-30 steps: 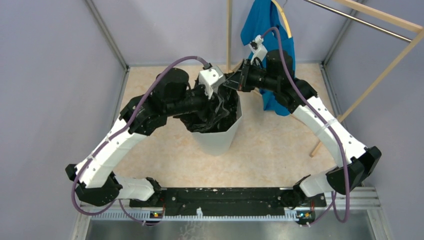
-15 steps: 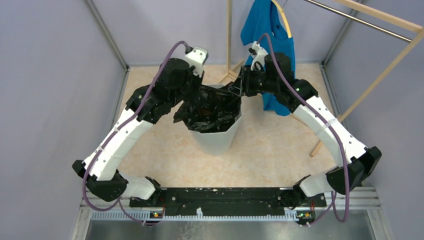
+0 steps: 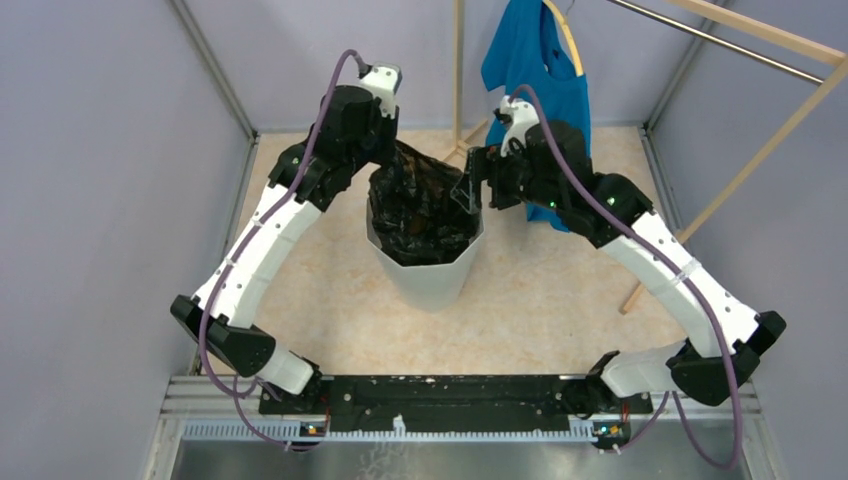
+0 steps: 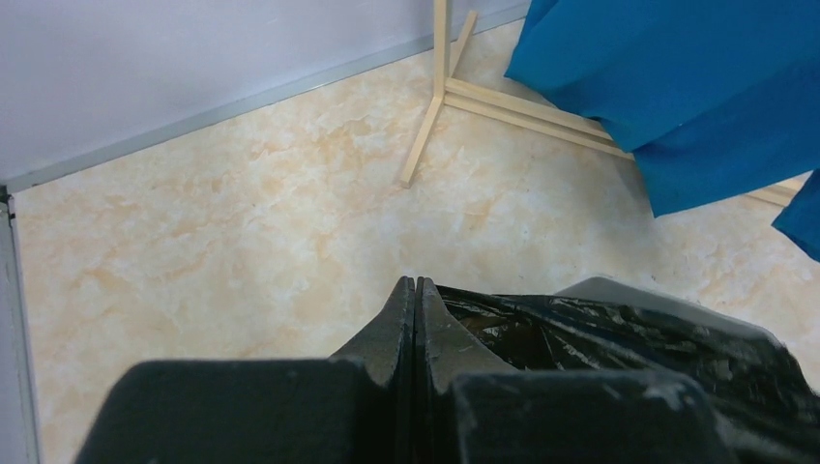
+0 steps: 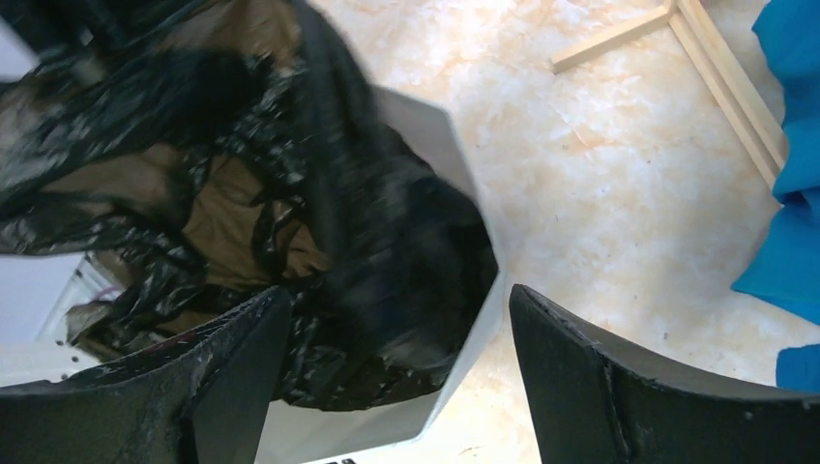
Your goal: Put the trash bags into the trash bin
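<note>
The white faceted trash bin (image 3: 430, 280) stands mid-floor with the crinkled black trash bag (image 3: 425, 205) spread inside it. At the back left the bag's edge rises above the rim. There my left gripper (image 3: 393, 168) is shut on that edge; in the left wrist view its tips (image 4: 416, 282) press together beside the bag (image 4: 619, 333) and the bin rim (image 4: 629, 290). My right gripper (image 3: 468, 188) hovers open at the back right of the rim. In its own view the gripper (image 5: 396, 300) straddles the bin wall (image 5: 464, 164) over the bag (image 5: 242, 193), holding nothing.
A blue T-shirt (image 3: 535, 60) hangs on a wooden rack (image 3: 760, 150) behind and right of the bin, close to my right arm. The rack's wooden foot (image 4: 425, 135) lies on the floor behind the bin. Grey walls close in the floor on three sides.
My left gripper shut and moved across from over the bin's middle to the back-left rim, drawing the bag's edge with it. My right gripper opened and let go of the bag.
</note>
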{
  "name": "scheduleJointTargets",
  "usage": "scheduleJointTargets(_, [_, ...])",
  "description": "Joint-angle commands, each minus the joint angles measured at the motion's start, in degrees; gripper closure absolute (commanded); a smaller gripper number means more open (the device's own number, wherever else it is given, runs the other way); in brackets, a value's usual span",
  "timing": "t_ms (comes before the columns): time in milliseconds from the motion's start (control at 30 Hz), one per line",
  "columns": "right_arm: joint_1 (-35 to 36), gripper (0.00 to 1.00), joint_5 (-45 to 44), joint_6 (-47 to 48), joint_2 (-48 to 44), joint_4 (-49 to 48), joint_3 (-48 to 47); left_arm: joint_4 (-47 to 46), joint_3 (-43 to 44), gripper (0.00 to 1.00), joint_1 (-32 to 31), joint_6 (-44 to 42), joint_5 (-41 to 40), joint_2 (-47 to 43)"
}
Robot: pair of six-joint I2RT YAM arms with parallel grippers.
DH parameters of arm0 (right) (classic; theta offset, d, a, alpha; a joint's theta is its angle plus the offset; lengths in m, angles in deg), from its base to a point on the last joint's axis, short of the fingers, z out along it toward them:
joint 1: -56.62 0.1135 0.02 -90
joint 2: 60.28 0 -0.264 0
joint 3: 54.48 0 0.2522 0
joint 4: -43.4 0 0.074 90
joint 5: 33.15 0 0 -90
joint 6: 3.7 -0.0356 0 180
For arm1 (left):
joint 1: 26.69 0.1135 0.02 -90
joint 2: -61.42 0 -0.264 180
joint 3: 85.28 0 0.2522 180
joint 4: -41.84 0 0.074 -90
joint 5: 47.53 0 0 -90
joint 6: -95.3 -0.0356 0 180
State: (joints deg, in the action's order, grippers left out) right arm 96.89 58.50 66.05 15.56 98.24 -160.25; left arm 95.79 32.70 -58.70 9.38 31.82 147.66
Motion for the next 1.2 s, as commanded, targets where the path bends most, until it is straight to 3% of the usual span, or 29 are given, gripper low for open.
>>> scheduleJointTargets(0, [6.02,0.18,-13.19,2.86,-0.53,2.25,-3.46,-4.54,2.2,1.0,2.58,1.19,2.81,-0.06])
scheduleJointTargets(133, [7.9,0.26,-15.65,5.42,0.25,0.38,-1.54,-4.53,2.17,1.0,5.06,1.51,5.01,-0.1])
scheduleJointTargets(433, [8.41,0.31,-19.16,10.53,2.66,-11.09,3.14,-4.33,0.41,1.0,8.09,2.11,9.98,-1.21])
scheduleJointTargets(600, [6.69,0.56,-11.6,9.25,3.43,-17.72,4.21,-4.26,-0.4,1.0,9.65,3.04,13.13,-1.8])
scheduleJointTargets(700, [4.82,0.85,-7.8,7.18,3.11,-20.21,5.16,-3.68,0.09,1.0,10.23,4.05,15.79,-2.18])
scheduleJointTargets(767, [3.31,0.97,-4.35,5.16,2.06,-21.49,5.92,-2.99,0.4,1.0,10.35,4.86,17.72,-2.98])
scheduleJointTargets(833, [2.33,1.0,-2.57,2.43,1.05,-22.16,6.26,-2.67,-0.05,0.99,10.38,5.82,19.35,-4.4])
scheduleJointTargets(867, [1.46,1.0,-1.14,0.47,0.7,-22.25,6.23,-2.49,-0.4,0.94,10.38,6.45,19.71,-5.34])
scheduleJointTargets(967, [-2.3,1.0,6.91,-7.68,-0.02,-23.3,6.59,-0.74,-0.48,0.48,10.43,7.14,20.04,-8.32])
scheduleJointTargets(1133, [-5.89,1.0,14.29,-15.92,-1.53,-25.95,8.04,4.69,1.18,0.05,10.39,7.47,17.7,-13.5])
scheduleJointTargets(1167, [-6.32,1.0,14.93,-16.86,-1.7,-26.04,8.02,5.11,0.34,0.02,10.46,7.64,18.02,-15.05])
